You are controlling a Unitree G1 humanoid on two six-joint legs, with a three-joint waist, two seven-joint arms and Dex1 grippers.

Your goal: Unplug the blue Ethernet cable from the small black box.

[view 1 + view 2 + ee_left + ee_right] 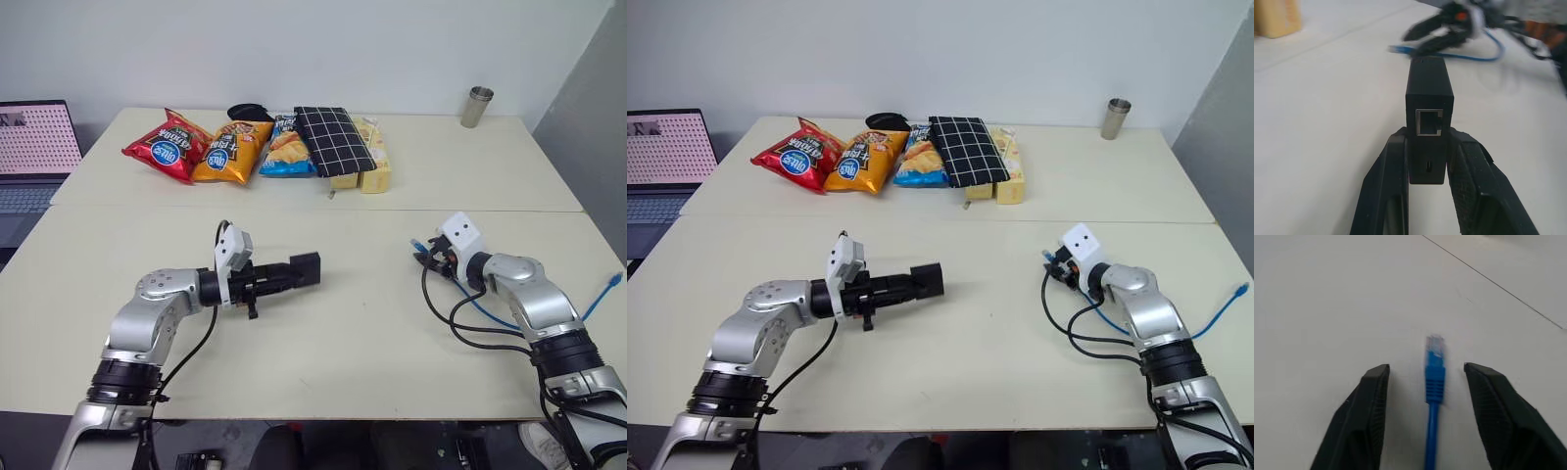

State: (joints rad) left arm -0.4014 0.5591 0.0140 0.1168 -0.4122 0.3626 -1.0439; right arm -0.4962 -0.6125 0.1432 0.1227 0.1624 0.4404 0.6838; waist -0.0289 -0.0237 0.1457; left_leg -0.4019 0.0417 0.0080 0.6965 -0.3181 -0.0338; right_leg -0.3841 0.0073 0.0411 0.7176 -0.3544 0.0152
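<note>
- The left tool is clamped on the black box, holding it just above the near surface, left of centre.
- In the left wrist view the box sits squeezed between both fingers, with its empty port facing the camera.
- The cable is unplugged from the box and well apart from it, over on the right side of the surface.
- The right tool stands open; the cable's plug end lies between its fingers without touching either, resting loose on the surface.
- In the head views the right tool is low over the surface, with the plug pointing left, towards the box.
- From there the cable runs right beneath the right arm, and its other end shows at the right edge of the surface.
- At the far side lie a red chip bag, an orange chip bag, a blue chip bag, a checked pouch and yellow packs, side by side in a row.
- A metal cup stands upright at the far right corner.
- A laptop stands open off the far left edge of the surface.
</note>
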